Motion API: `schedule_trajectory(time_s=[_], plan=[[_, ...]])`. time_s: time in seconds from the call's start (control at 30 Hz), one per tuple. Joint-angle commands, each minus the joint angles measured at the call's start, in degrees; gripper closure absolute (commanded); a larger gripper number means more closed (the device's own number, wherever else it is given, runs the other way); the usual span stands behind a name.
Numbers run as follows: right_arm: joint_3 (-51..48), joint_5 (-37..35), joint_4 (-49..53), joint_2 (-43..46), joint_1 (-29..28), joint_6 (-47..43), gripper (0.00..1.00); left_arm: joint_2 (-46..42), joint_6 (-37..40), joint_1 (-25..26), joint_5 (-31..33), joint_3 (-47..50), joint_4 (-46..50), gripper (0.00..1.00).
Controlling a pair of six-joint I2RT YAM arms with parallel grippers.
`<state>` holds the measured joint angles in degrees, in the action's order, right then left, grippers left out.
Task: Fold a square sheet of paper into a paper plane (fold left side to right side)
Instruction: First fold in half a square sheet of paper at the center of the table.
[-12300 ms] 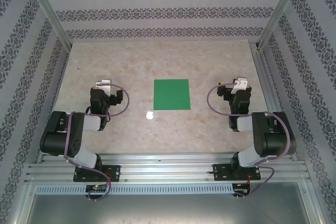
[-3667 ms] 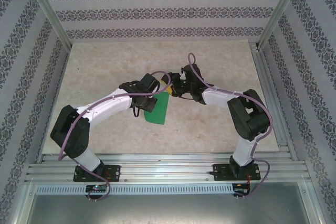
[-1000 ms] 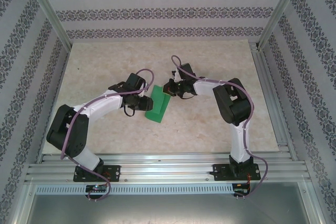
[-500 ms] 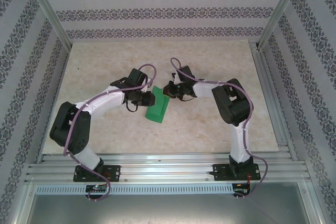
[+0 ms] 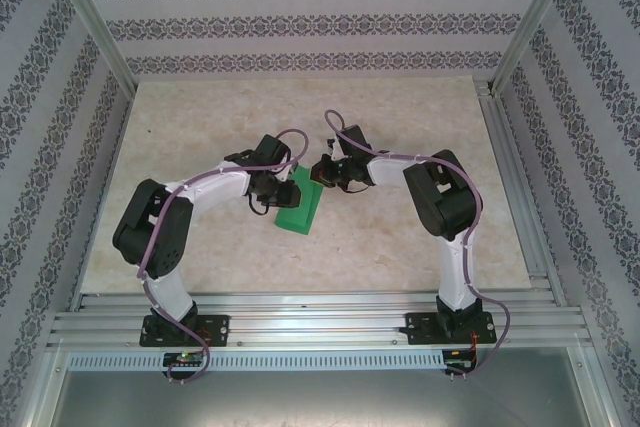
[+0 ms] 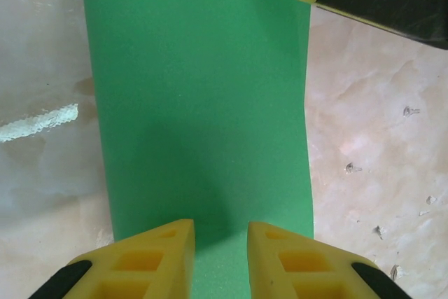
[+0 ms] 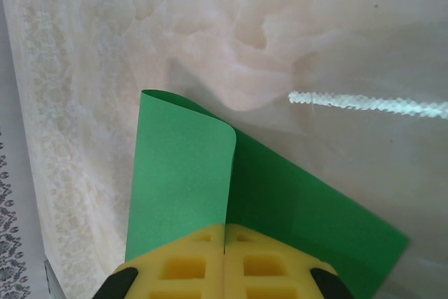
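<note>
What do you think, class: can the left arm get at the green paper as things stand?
Probably yes. The left gripper is only slightly open, just over the green paper, nothing between them. The right gripper is shut on the far end only, so the near part looks free.

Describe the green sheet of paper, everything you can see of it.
The square sheet of paper is thin, plain bright green, unmarked and matte. It is doubled over into a narrow strip that lies slanted on the marbled table between the two arms. In the right wrist view its top layer curls over in a soft rounded bend that is not pressed flat. The right gripper is shut on it near that bend. The left gripper, fingers slightly apart, sits over the other end.
</note>
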<state>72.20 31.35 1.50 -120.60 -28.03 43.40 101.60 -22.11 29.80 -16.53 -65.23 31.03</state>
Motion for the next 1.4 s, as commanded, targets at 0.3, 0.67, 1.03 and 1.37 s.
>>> schedule_trajectory(time_s=[0.3, 0.67, 1.03, 1.37], plan=[[-3.27, -1.20, -2.20, 2.29, -0.18, 0.40, 1.00, 2.19, 1.36, 1.60, -1.19, -0.87, -1.85, 0.73], [-4.59, -1.64, -2.82, 3.13, 0.04, 0.64, 1.00, 3.41, 1.36, 1.75, -1.38, -0.63, -2.12, 0.72], [-4.78, -2.38, -1.30, 5.10, 0.43, -0.42, 1.00, 4.04, 1.23, 2.36, -1.37, -0.77, -2.29, 0.72], [-4.86, -2.61, -0.26, 5.28, 0.66, -1.03, 1.00, 3.83, 1.43, 2.97, -1.24, -1.18, -1.85, 0.71]])
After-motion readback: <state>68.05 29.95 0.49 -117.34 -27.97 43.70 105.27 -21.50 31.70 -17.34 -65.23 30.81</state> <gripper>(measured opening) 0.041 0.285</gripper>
